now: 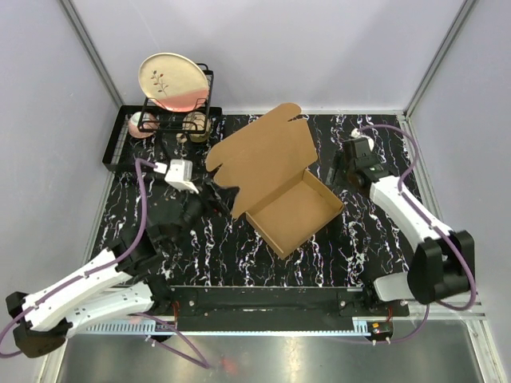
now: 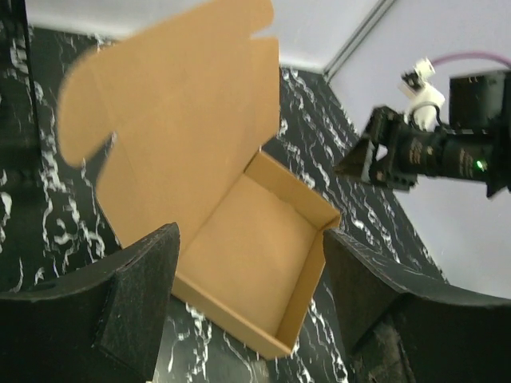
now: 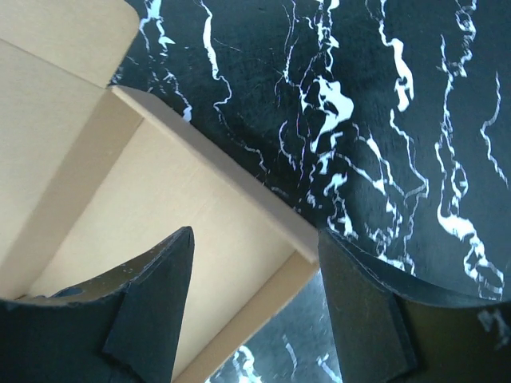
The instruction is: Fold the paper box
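While lid stands raised, paper box (image 1: pixel 291 211) (brown) tray-shaped; left fingers (image 2: pixel 136 311), right fingers (image 3: pixel 152 311) spread, empty

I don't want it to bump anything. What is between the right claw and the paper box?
Nothing, only bare black marble table lies between the right claw and the paper box; the left wrist view shows it best.

place: robot lab cell | cues: white enclosure walls (image 1: pixel 279 48), marbled table (image 1: pixel 359 239)

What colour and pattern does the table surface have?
The table is black with white marble veins, clearest in the right wrist view.
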`<state>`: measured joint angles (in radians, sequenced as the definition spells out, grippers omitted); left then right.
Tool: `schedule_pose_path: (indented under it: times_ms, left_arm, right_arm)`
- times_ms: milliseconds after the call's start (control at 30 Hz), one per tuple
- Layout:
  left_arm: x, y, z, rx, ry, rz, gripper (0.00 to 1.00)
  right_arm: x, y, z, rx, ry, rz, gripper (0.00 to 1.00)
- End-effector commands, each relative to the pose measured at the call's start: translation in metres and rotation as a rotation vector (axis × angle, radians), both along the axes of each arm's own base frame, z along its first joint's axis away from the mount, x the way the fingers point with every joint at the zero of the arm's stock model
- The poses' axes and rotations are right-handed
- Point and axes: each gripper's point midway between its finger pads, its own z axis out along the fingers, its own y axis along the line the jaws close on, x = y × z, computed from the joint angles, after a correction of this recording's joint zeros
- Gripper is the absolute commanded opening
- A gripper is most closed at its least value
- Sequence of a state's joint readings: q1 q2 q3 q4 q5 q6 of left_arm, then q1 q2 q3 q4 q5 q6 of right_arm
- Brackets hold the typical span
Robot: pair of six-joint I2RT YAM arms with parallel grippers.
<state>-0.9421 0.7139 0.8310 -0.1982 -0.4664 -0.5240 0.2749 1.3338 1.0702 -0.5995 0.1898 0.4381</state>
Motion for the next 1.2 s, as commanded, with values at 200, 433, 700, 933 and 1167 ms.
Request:
schedule_pose_path:
  times_ms: [200,433,700,933,1167]
  left_arm:
    - [-0.033,-0.003,-0.083,0.062,0.201,0.103,0.75]
    - [-0.038,-0.001,-0.095,0.063,0.224,0.095,0.76]
    - [-0.043,-0.001,-0.119,0.091,0.268,0.085,0.76]
    - [-0.040,0.002,-0.150,0.157,0.319,0.147,0.79]
    - [-0.019,0.008,-0.150,0.218,0.307,0.247,0.99]
  right_arm:
    - [0.061,0.007,-0.035,-0.134,-0.063,0.131,0.69]
    - [0.051,0.017,-0.067,-0.107,-0.036,0.168,0.68]
    - [0.017,0.025,-0.104,-0.062,0.056,0.172,0.47]
    - [-0.009,0.035,-0.094,-0.031,0.073,0.083,0.24]
    - [-0.034,0.050,-0.090,-0.030,0.074,0.065,0.23]
